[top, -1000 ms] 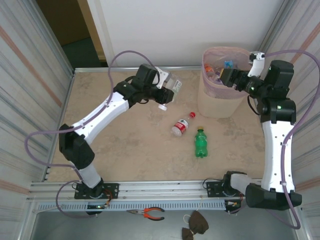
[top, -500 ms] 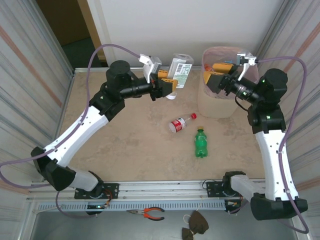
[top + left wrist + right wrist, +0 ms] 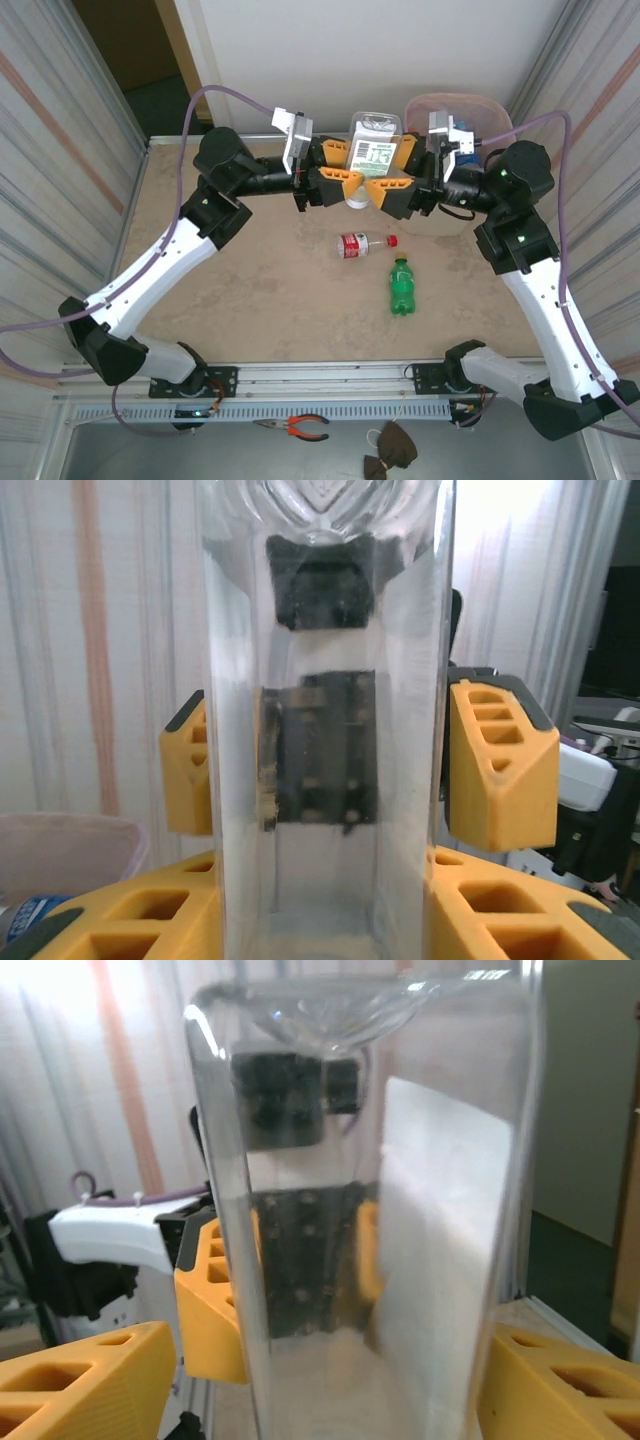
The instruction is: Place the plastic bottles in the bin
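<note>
The labelled bottle (image 3: 374, 150) is clear, and its label is white with a green panel. The left tool (image 3: 343, 165) and the right tool (image 3: 398, 172) both have orange-yellow fingers with dark edges. The tabletop (image 3: 260, 290) is beige and faintly marbled. The green bottle (image 3: 401, 288) is bright green all over. The red-capped bottle (image 3: 357, 244) is clear with a red label. The bin (image 3: 487, 104) is pale pink.

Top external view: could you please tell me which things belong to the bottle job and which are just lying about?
Job: clear square plastic bottle with green-white label; clear plastic bottle with red label and cap; green plastic bottle; pale pink plastic bin.
Lying about: orange-handled pliers; brown cloth scrap.
</note>
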